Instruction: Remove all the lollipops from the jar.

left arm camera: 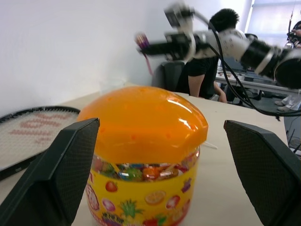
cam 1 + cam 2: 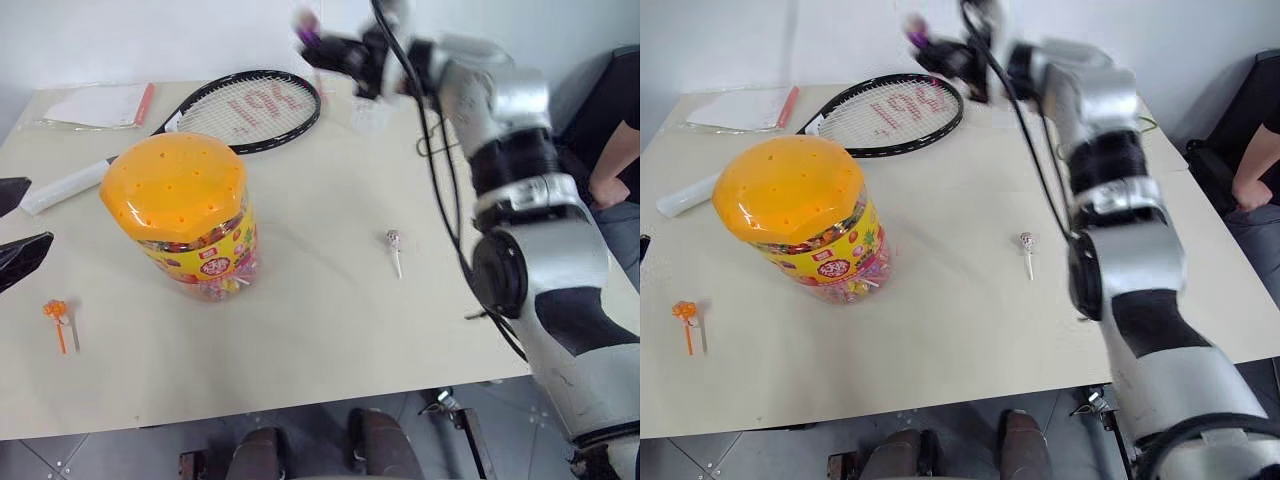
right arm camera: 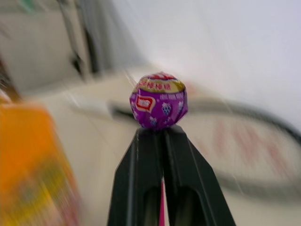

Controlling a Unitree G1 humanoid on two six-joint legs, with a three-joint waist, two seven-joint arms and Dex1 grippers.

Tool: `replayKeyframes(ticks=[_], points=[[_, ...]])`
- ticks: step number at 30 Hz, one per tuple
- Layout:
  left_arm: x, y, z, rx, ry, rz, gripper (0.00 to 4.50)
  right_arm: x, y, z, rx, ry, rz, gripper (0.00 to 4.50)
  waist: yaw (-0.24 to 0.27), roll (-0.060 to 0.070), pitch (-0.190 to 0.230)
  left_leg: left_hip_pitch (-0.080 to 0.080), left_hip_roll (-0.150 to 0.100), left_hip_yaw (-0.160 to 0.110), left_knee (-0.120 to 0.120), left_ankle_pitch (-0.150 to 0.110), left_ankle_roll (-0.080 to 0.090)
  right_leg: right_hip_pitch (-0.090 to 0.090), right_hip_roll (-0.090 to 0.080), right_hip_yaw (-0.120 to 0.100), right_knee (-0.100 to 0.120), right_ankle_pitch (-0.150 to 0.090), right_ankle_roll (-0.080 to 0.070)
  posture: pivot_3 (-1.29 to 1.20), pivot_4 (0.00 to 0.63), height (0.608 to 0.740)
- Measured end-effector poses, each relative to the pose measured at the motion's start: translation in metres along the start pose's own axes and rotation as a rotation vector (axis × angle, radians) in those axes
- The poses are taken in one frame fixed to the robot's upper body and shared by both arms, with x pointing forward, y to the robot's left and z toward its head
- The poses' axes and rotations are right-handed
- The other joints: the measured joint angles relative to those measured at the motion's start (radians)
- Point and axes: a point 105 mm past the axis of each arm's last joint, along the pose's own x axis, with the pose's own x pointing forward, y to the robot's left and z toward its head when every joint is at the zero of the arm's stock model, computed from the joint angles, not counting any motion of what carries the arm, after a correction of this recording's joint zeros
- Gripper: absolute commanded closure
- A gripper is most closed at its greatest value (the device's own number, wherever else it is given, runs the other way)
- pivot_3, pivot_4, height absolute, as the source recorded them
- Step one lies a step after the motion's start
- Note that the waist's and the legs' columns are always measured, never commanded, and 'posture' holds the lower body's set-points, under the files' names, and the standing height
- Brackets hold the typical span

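Note:
The jar, a clear tub with an orange hole-dotted lid and a yellow-red label, stands left of the table's middle. My right gripper is shut on the stick of a purple lollipop, held high over the far side of the table by the racket. An orange lollipop lies on the table left of the jar. A pinkish-silver lollipop lies to the jar's right. My left gripper is open, its fingers spread on either side of the jar in the left wrist view.
A tennis racket lies behind the jar. A clear plastic cup stands past the racket's head. Papers with an orange pen sit at the far left corner. A seated person is beyond the table's right edge.

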Motion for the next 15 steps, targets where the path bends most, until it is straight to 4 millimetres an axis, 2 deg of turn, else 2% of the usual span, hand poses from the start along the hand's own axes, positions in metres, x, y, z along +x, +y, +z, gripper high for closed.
replayKeyframes(ticks=[2,4,7,8,9,11,14,15], points=[[0.0,-0.002,-0.001,-0.009,0.013,-0.01,0.0,-0.032,-0.018,-0.035,0.013,0.137,-0.093,4.46,0.001,0.001,0.0,0.0,0.0,0.001,0.0,0.0,0.0,0.0,0.0,0.0,0.0,0.0,0.0,0.0,0.15,0.74],[0.0,-0.004,-0.002,-0.015,0.021,-0.025,0.0,-0.074,-0.035,-0.074,0.051,0.293,-0.221,4.46,0.005,0.001,0.001,0.0,0.0,0.002,-0.001,0.0,0.0,0.0,0.001,0.0,-0.002,0.0,0.0,0.0,0.15,0.74],[0.0,-0.004,-0.003,-0.025,0.027,-0.04,0.0,-0.127,-0.046,-0.129,0.129,0.491,-0.363,4.46,0.007,0.001,0.001,0.001,-0.002,0.006,0.0,0.0,0.0,-0.001,0.002,0.0,-0.003,0.0,0.0,0.0,0.15,0.74],[0.0,-0.004,-0.003,-0.026,0.028,-0.04,0.0,-0.131,-0.046,-0.133,0.138,0.505,-0.371,4.46,0.006,0.001,0.001,0.001,-0.001,0.006,0.0,0.0,0.0,0.0,0.002,0.0,-0.003,0.0,0.0,0.0,0.15,0.74],[-0.002,-0.002,-0.003,-0.032,0.027,-0.035,0.0,-0.141,-0.045,-0.15,0.179,0.554,-0.394,4.46,-0.004,0.003,0.002,0.003,-0.001,0.009,0.001,0.0,-0.001,-0.001,0.002,0.003,-0.002,0.0,0.0,0.0,0.15,0.74],[0.006,-0.001,-0.006,-0.04,0.043,-0.068,0.0,-0.162,-0.047,-0.169,0.213,0.592,-0.466,4.46,0.002,0.005,0.003,0.005,0.002,0.01,0.001,0.0,-0.003,0.001,0.006,0.004,-0.002,0.001,-0.001,0.0,0.15,0.74],[0.003,0.005,-0.015,-0.076,0.064,-0.034,0.0,-0.181,-0.044,-0.2,0.285,0.638,-0.529,3.72,0.015,0.005,0.003,0.004,0.002,0.01,0.002,0.0,-0.003,0.0,0.007,0.005,-0.002,0.001,-0.002,0.0,0.15,0.74],[0.003,0.006,-0.017,-0.083,0.075,-0.028,0.0,-0.183,-0.044,-0.2,0.288,0.633,-0.538,3.41,0.018,0.005,0.003,0.005,0.003,0.011,0.003,0.0,-0.003,0.0,0.007,0.006,-0.002,0.001,-0.002,0.0,0.15,0.74]])
